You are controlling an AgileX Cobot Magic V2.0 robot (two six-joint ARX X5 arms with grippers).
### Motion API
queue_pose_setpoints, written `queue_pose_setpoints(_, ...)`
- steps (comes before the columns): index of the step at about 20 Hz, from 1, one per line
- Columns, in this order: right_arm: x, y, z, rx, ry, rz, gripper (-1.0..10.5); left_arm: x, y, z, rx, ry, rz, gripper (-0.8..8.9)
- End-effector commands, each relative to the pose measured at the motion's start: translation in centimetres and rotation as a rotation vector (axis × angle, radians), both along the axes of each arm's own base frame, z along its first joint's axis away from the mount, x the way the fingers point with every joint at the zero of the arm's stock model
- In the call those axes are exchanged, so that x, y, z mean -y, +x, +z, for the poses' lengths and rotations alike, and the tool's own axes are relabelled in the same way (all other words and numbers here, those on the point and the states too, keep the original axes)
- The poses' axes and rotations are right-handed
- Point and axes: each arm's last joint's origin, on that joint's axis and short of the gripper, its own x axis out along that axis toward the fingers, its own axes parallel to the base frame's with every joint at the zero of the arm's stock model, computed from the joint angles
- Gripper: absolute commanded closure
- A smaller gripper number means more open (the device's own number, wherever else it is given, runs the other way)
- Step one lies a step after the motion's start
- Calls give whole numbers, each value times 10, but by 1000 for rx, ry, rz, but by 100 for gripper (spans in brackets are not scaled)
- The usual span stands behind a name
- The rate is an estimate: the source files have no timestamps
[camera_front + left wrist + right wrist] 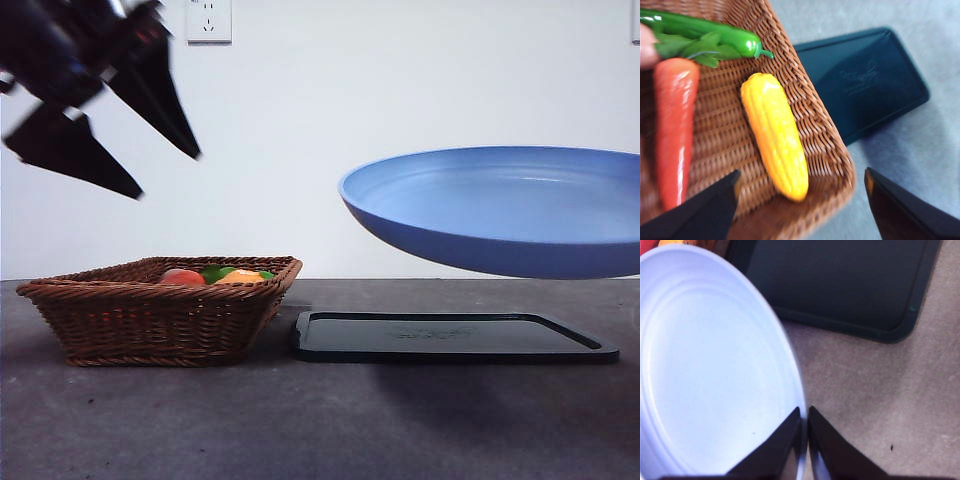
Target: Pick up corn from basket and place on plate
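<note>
The corn (pixel 775 135), a ribbed orange-yellow cob, lies in the brown wicker basket (pixel 825 145) near its rim; in the front view only its top (pixel 240 277) shows above the basket (pixel 150 320). My left gripper (pixel 130 125) hangs open high above the basket, its jaws wide apart in the left wrist view, the gripper (pixel 800 210) over the corn's end. My right gripper (pixel 804 440) is shut on the rim of the light-blue plate (pixel 710 370), which it holds in the air above the tray. The plate (pixel 500 205) is empty.
A flat black tray (pixel 450 337) lies on the grey table right of the basket. In the basket also lie a red-orange carrot-like piece (pixel 672 130) and a green pepper (pixel 705 35) with leaves. A wall socket (pixel 208 20) is on the white wall.
</note>
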Motion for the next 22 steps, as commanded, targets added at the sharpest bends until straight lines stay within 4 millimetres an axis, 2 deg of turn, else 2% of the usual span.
queue_pose_setpoints(1, -1, 3, 5, 15, 13, -5, 943, 12, 20, -5, -2, 37, -18, 411)
queue_pose_setpoints(6, -1, 3, 6, 21, 13, -5, 943, 32, 53, -36, -72, 109, -43, 412)
queue_pose_setpoints(12, -1, 4, 6, 29, 13, -4, 943, 48, 66, -73, -149, 142, -76, 412)
queue_pose_setpoints(17, -1, 4, 6, 29, 13, -5, 943, 52, 68, -82, -167, 154, -82, 421)
queue_pose_setpoints(20, -1, 4, 6, 29, 13, -5, 943, 52, 67, -83, -173, 158, -80, 505)
queue_pose_setpoints(22, -1, 4, 6, 29, 13, -4, 943, 51, 67, -84, -182, 161, -81, 516)
